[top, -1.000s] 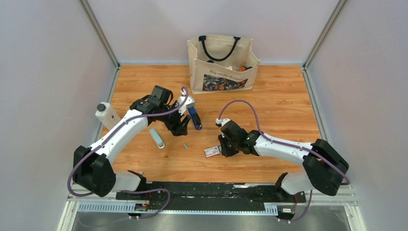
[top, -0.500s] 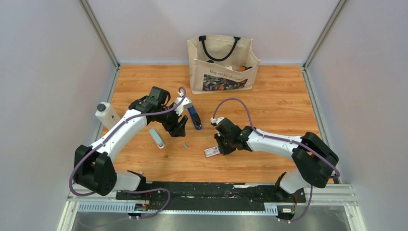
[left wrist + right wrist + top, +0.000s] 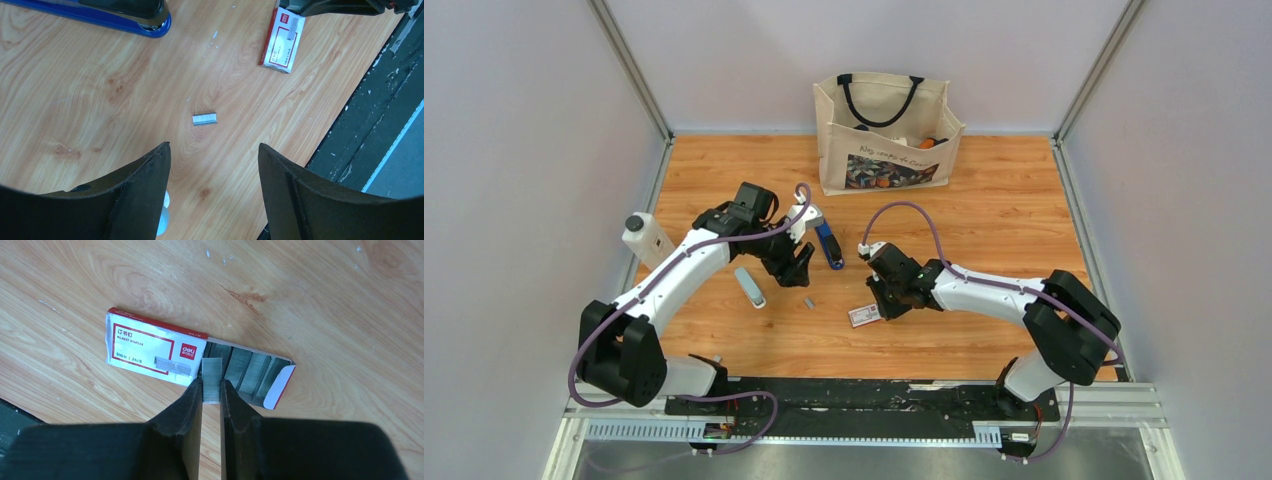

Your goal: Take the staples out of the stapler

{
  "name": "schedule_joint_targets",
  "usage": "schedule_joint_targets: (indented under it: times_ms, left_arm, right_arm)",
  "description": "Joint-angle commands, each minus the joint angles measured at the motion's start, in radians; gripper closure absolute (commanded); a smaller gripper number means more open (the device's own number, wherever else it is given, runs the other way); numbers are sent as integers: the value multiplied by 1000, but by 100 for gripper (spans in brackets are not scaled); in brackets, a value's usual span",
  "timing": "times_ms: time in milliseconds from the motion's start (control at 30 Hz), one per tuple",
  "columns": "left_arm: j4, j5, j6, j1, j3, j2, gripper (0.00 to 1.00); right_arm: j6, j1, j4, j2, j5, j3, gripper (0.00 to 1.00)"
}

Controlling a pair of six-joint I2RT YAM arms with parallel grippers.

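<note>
The blue stapler (image 3: 829,245) with black parts lies on the table right of my left gripper (image 3: 799,268); its tip shows at the top of the left wrist view (image 3: 125,15). A short silvery staple strip (image 3: 204,118) lies loose on the wood ahead of my open, empty left gripper (image 3: 214,150); it also shows in the top view (image 3: 808,302). My right gripper (image 3: 212,382) is shut on another staple strip (image 3: 212,380), held over the open white-and-red staple box (image 3: 150,347), whose tray holds more strips (image 3: 250,372).
A pale grey-white stick-like tool (image 3: 749,287) lies left of the loose strip. A white bottle (image 3: 646,238) stands at the left edge. A canvas bag (image 3: 884,135) stands at the back. The staple box (image 3: 865,315) lies near the black front rail (image 3: 844,395).
My right gripper has moved a little left and away from the front edge, over the staple box. The left arm has barely moved.
</note>
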State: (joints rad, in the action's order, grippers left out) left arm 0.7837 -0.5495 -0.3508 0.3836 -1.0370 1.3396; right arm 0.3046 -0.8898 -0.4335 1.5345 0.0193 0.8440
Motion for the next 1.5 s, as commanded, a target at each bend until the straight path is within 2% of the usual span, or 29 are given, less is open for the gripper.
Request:
schedule_joint_targets:
  times_ms: [0, 300, 500, 900, 1133, 1233, 1300, 1400, 1467]
  left_arm:
    - [-21, -23, -25, -6, 11, -34, 28]
    - [-20, -12, -34, -5, 12, -43, 28]
    - [-20, -1, -37, -6, 17, -48, 27]
    - [-21, 0, -39, -5, 20, -48, 27]
    - [-27, 3, -36, -6, 20, -45, 26]
    - [-43, 0, -27, -6, 20, -36, 26]
    - [-61, -3, -7, -3, 20, -22, 27]
    - [-61, -9, 1, 4, 0, 19, 27]
    - [-55, -6, -4, 12, -5, 36, 28]
  right_arm:
    - [-21, -8, -1, 7, 19, 38, 90]
    - [-18, -8, -7, 13, 13, 41, 84]
    - [-18, -8, -4, 3, 2, 38, 74]
    - [-16, -8, -2, -37, -2, 38, 70]
    - [-32, -8, -36, -122, 37, 44, 68]
    - [-32, -8, -28, -165, 39, 17, 69]
    - [-27, -8, -5, -192, 33, -20, 73]
    - [-18, -6, 27, -195, 2, -74, 81]
    - [-15, -6, 35, -185, -2, -88, 91]
